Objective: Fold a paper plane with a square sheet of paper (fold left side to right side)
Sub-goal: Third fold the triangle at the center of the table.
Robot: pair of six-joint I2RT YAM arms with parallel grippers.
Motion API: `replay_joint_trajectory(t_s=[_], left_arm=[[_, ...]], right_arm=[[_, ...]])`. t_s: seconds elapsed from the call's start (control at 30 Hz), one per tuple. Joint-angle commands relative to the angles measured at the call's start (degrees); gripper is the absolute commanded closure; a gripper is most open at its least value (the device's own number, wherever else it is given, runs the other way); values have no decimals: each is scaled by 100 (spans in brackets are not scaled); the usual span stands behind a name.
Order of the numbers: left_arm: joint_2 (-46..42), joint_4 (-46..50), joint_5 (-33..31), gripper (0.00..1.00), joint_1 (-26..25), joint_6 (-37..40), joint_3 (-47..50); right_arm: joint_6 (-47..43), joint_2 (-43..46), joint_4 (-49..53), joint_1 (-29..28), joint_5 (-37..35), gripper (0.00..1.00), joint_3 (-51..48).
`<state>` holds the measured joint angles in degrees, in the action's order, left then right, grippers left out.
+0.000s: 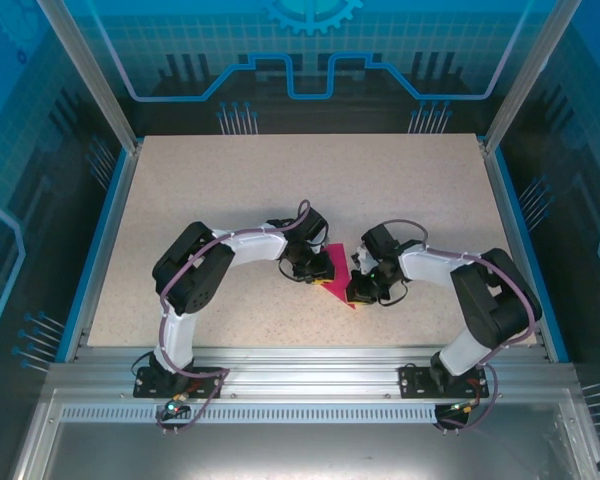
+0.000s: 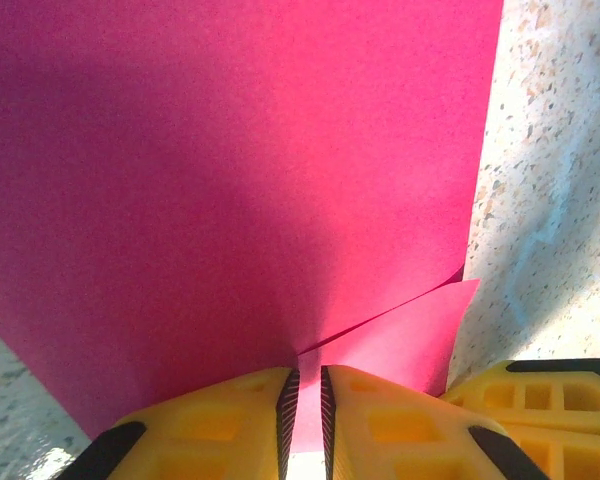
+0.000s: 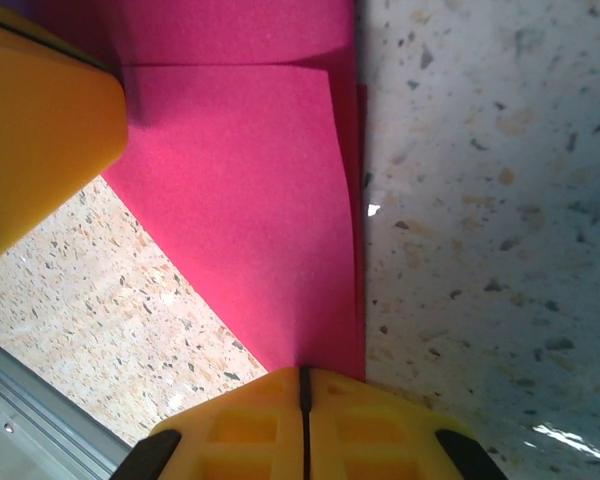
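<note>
Our left end effector (image 2: 305,385) is slightly open over the paper and our right end effector (image 3: 303,372) clenches it mid-fold; next, we judge, the flap must travel toward the right one, then be creased.

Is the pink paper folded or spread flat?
Folded: the pink paper lies in two layers, the upper layer's edge showing just inside the lower one's.

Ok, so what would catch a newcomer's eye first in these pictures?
The magenta paper stands out vividly against the speckled table, lying near the middle of its front half. Both yellow-fingered pincers meet on it. The left pincer is slightly open over one edge where a second layer peeks out, and the right pincer is closed on another edge.
</note>
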<state>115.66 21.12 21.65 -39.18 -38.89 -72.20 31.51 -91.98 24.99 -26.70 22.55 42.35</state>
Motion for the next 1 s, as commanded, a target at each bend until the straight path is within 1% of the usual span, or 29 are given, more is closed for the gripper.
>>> replay_joint_trajectory(t_s=[0.0, 0.1, 0.27, 0.37, 0.5, 0.67, 0.97], left_arm=[[101, 559, -495, 79, -12, 101, 50], [-38, 524, -447, 77, -11, 93, 10], [-583, 447, -274, 73, -19, 25, 29], [-902, 350, -170, 73, -67, -101, 227], [-1078, 105, 22, 76, -201, -365, 541], [-837, -243, 278, 80, -473, -611, 564], [-286, -384, 311, 83, -635, -756, 298]], right_arm=[[40, -189, 420, -90, -269, 94, -406], [31, -241, 505, -90, -449, 94, -455], [62, -215, 507, -89, -581, 93, -466], [106, -223, 472, -90, -628, 94, -464], [121, -241, 445, -89, -665, 94, -460], [128, -232, 401, -90, -676, 95, -468], [128, -196, 401, -90, -676, 95, -484]])
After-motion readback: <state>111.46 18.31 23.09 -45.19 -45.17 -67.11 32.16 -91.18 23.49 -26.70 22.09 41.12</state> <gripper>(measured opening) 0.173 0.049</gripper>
